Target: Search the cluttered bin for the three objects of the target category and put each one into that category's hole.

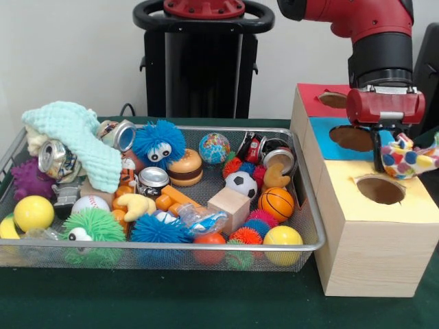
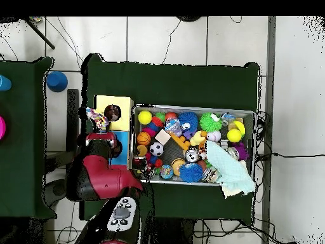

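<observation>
At right of the front view, the gripper fingers clench a spotted plush toy above the box's yellow hole; overhead shows the toy beside that hole.

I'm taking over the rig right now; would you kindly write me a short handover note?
Gripper: shut on a multicoloured spotted toy, held above the sorting box between the blue hole and the yellow hole.
Toy not yet released.
Wire bin is crowded with balls, cans, fuzzy toys, a cloth.
How many went in already cannot be told; keep searching the bin.
</observation>
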Controlling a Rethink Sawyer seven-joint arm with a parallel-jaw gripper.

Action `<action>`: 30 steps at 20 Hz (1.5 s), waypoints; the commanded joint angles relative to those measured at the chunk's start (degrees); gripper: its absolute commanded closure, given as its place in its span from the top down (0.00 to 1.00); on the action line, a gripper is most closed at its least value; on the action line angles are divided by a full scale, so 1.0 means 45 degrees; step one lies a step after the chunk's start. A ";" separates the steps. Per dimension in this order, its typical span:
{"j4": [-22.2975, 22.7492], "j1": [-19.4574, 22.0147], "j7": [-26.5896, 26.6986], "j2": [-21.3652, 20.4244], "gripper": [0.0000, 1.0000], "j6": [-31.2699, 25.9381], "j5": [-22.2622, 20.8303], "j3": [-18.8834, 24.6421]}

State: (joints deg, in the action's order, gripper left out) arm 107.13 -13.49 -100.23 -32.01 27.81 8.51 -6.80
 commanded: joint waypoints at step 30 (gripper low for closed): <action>0.0959 0.0219 -0.2337 -0.0819 1.00 -0.2712 0.1202 -0.0612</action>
State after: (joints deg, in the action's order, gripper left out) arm 109.34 -11.33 -100.23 -36.41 17.48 12.40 -9.55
